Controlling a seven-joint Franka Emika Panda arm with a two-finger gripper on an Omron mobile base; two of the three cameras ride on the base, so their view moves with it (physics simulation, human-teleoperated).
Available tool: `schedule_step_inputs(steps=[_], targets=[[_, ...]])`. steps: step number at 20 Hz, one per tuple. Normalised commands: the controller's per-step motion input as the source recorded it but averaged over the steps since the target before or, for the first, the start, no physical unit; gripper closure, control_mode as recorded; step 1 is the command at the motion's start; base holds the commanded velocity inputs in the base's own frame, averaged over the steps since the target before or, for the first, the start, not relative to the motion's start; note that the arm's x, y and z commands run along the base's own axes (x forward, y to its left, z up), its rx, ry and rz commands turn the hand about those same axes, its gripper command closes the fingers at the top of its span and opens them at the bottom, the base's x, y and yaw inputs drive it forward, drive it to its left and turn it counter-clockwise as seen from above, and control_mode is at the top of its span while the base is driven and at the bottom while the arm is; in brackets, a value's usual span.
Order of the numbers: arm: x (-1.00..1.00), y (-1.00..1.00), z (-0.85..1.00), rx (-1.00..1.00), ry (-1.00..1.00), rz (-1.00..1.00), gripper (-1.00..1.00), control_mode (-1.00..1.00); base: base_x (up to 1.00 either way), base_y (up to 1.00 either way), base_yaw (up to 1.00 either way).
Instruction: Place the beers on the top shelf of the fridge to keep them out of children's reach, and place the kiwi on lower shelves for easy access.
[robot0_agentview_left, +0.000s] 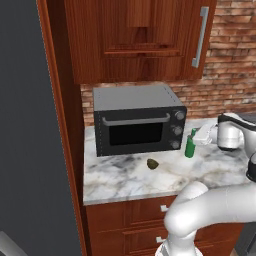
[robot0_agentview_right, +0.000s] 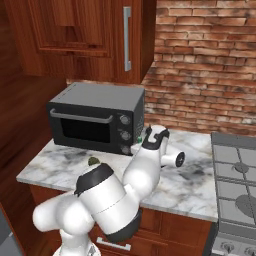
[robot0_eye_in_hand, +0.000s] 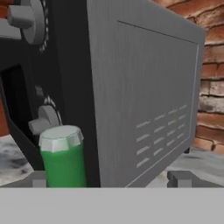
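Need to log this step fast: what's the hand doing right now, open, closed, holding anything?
Hand: open, holding nothing; its fingertips stand wide apart, with the green bottle near the left one, beside the black oven.

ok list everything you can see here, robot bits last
beer bottle: one, green with silver cap, upright on counter by oven's right front corner
kiwi: one, brownish-green, on counter in front of oven
oven: one, black with grey top, at counter's back
counter: one, white-grey marble
upper cabinet: one, reddish wood, silver handle
brick wall: red-brown, behind counter
stove: one, grey, right of counter
gripper: one, open, bottle near one fingertip
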Motion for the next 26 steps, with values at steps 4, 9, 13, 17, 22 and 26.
schedule_step_inputs(steps=[4, 9, 13, 17, 22, 26], targets=[[0.00, 0.00, -0.11, 0.00, 0.00, 0.04, -1.00, -1.00, 0.00, 0.00, 0.00], [0.00, 0.00, -0.08, 0.00, 0.00, 0.07, -1.00, -1.00, 0.00, 0.00, 0.00], [0.00, 0.05, -0.02, 0.00, 0.00, 0.07, -1.00, -1.00, 0.00, 0.00, 0.00], [0.00, 0.11, -0.04, 0.00, 0.00, 0.06, 1.00, -1.00, 0.00, 0.00, 0.00], [0.00, 0.15, -0.02, 0.00, 0.00, 0.07, 1.00, -1.00, 0.00, 0.00, 0.00], [-0.01, 0.00, 0.00, 0.00, 0.00, 0.05, 1.00, -1.00, 0.00, 0.00, 0.00]])
